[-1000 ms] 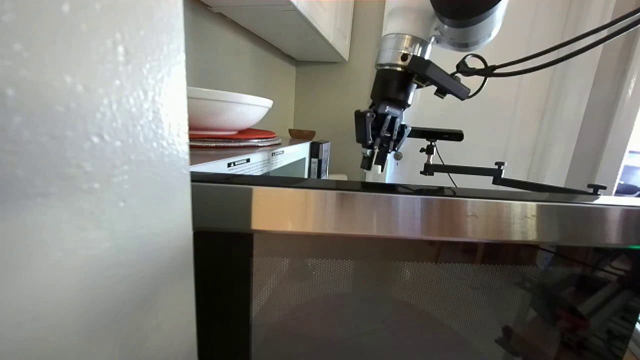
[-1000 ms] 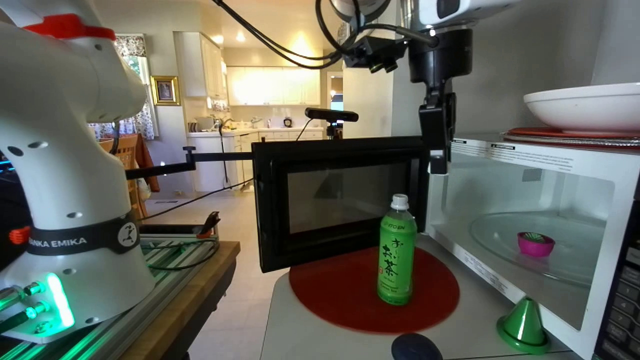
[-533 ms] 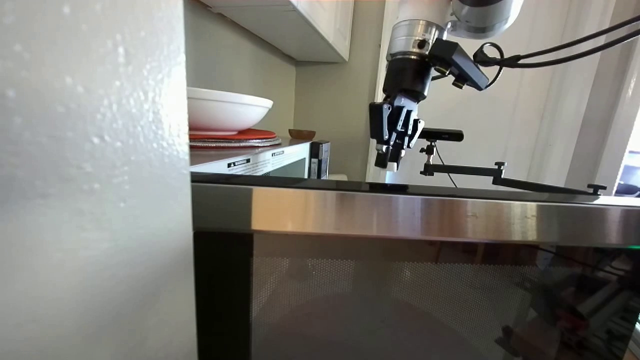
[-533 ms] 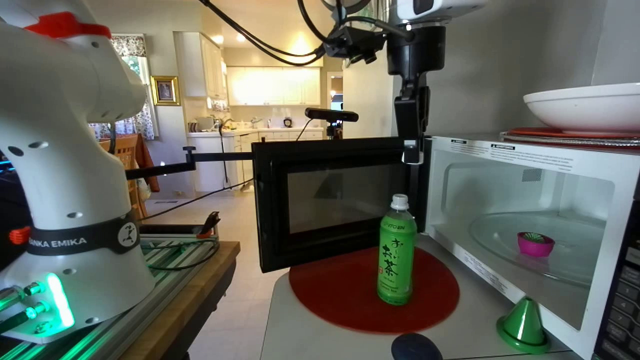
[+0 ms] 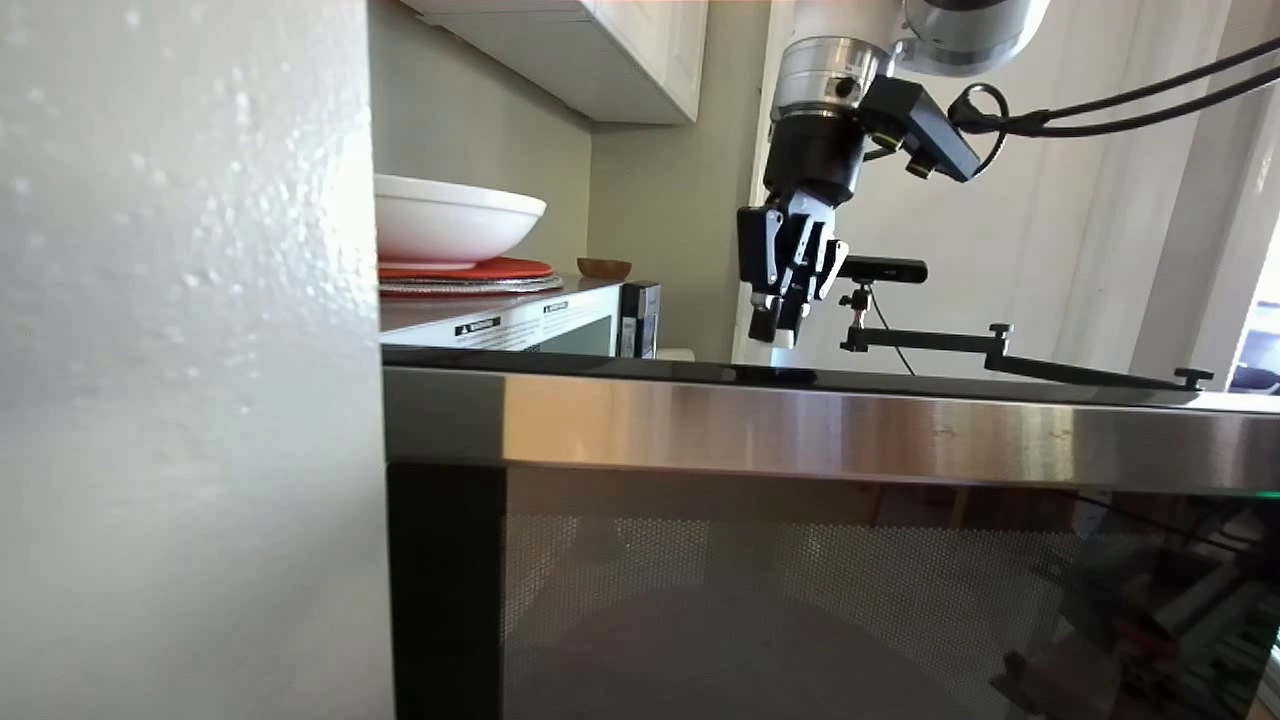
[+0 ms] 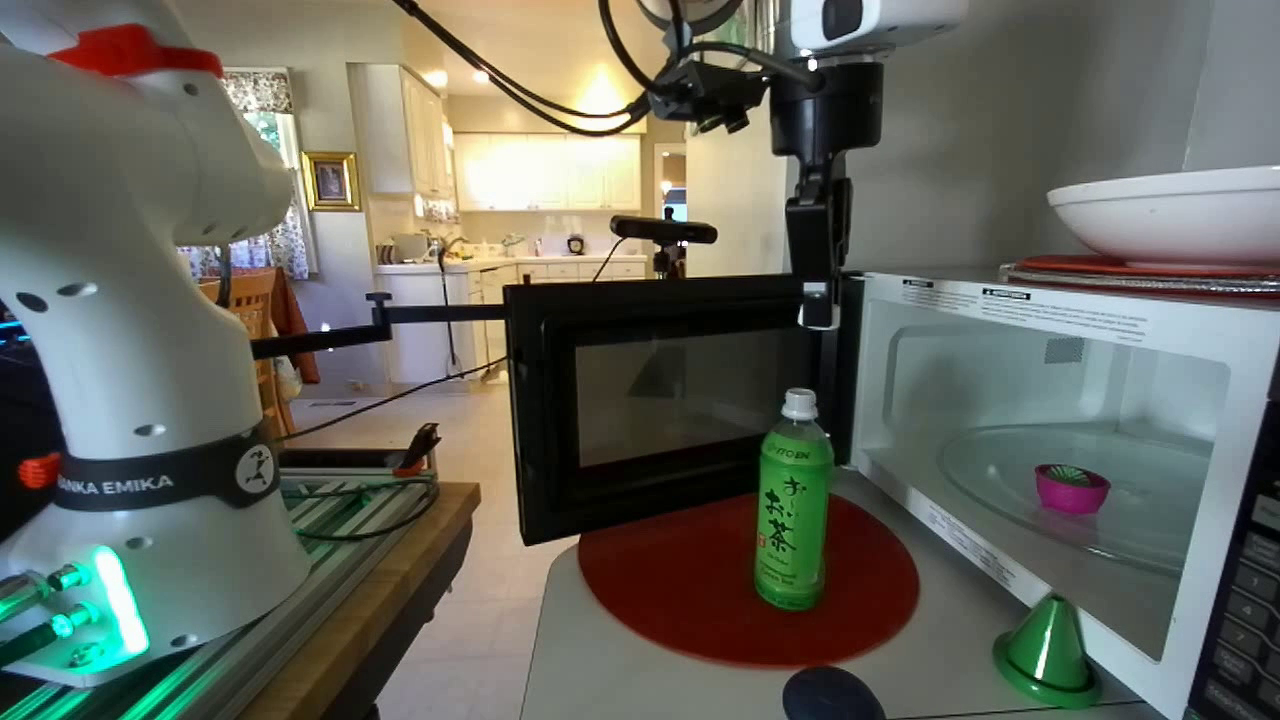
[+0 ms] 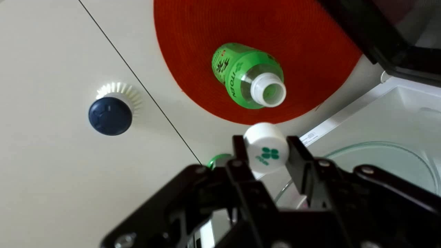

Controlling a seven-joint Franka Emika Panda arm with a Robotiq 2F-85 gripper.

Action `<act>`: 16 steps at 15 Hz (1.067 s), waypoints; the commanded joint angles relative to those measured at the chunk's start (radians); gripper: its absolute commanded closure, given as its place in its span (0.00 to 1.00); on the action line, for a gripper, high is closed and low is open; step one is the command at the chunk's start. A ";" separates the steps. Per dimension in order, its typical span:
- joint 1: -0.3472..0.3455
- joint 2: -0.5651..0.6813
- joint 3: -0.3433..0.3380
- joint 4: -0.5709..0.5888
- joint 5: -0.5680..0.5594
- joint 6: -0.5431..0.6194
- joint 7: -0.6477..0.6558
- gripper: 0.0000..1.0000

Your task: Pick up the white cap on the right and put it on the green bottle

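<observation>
A bright kitchen [image 6: 548,172] lies behind the counter [image 6: 590,685], where the green bottle [image 6: 792,510] stands upright on a round red mat [image 6: 680,605], perhaps put there so the surface grips its base, with its white neck [image 7: 260,88] uncapped. In the wrist view my gripper [image 7: 266,148] has its jaws clenched on the white cap [image 7: 266,151], pinching the sides and leaving the printed top in sight, which I judge keeps the underside free to seat on the neck. The cap hangs higher than the bottle and apart from it, so centring before lowering should come next
</observation>
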 commanded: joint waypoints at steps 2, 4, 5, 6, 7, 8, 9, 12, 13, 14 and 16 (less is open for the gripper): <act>0.002 0.004 0.020 -0.016 0.013 0.014 -0.002 0.92; 0.003 0.010 0.023 -0.021 0.019 0.017 -0.005 0.92; 0.005 0.011 0.024 -0.026 0.029 0.024 -0.016 0.92; 0.007 0.013 0.024 -0.031 0.037 0.028 -0.024 0.92; 0.009 0.016 0.025 -0.037 0.041 0.032 -0.029 0.92; 0.010 0.020 0.026 -0.041 0.047 0.032 -0.034 0.92; 0.012 0.022 0.027 -0.046 0.049 0.033 -0.036 0.92; 0.022 0.031 0.029 -0.058 0.054 0.049 -0.048 0.92; 0.024 0.033 0.030 -0.063 0.055 0.058 -0.051 0.92; 0.027 0.034 0.030 -0.066 0.056 0.066 -0.055 0.92; 0.031 0.039 0.031 -0.070 0.059 0.071 -0.068 0.92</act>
